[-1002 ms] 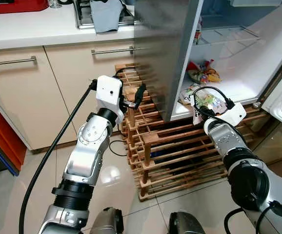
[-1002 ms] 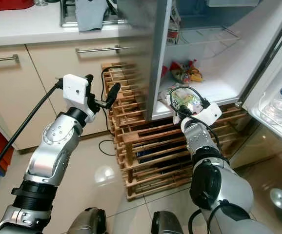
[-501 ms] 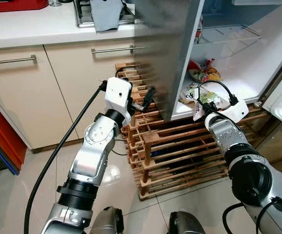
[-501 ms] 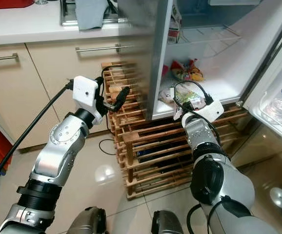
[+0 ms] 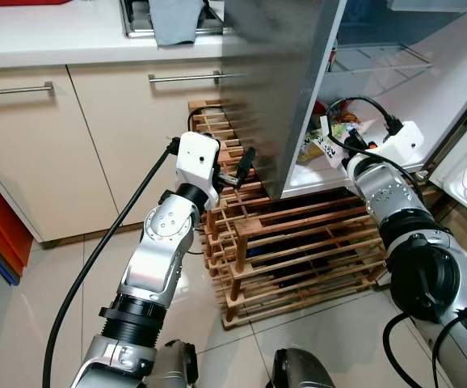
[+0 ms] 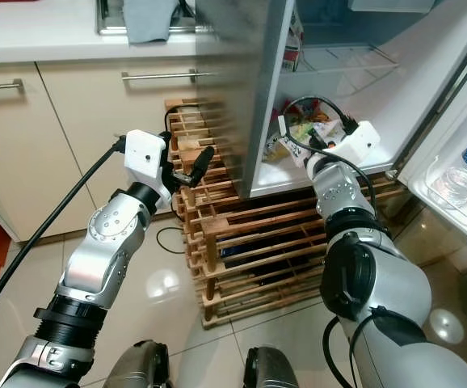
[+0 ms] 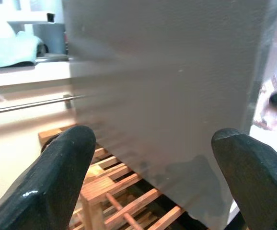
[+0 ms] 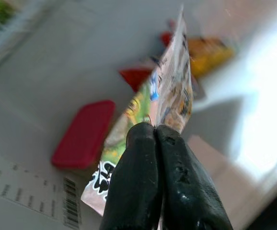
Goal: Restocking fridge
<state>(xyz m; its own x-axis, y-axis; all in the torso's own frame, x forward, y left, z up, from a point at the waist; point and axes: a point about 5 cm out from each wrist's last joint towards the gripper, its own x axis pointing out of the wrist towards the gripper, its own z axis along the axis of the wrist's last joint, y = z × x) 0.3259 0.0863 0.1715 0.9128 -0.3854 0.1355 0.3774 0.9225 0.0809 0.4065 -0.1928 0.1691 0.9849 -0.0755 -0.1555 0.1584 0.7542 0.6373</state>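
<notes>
My right gripper (image 8: pixel 155 130) is shut on the edge of a colourful snack packet (image 8: pixel 173 93) and holds it over the white bottom shelf (image 5: pixel 415 93) of the open fridge. From the head, the packet (image 5: pixel 316 147) hangs just inside the fridge's front edge, ahead of the right wrist. Other red and yellow snack packets (image 5: pixel 348 123) lie deeper on that shelf. A red flat item (image 8: pixel 83 134) lies beneath the packet. My left gripper (image 5: pixel 238 166) is open, with nothing between its fingers (image 7: pixel 64 167), and points at the fridge's grey side wall (image 5: pixel 274 81).
A slatted wooden rack (image 5: pixel 298 242) stands on the floor under and beside the fridge. Beige cabinets (image 5: pixel 31 153) with bar handles lie to the left under a white counter with a blue cloth (image 5: pixel 173 16). The fridge door (image 6: pixel 460 174) at right holds a water bottle.
My right gripper has risen and carried the snack packet from the shelf's front lip further into the fridge. My left gripper has moved closer to the fridge's side wall.
</notes>
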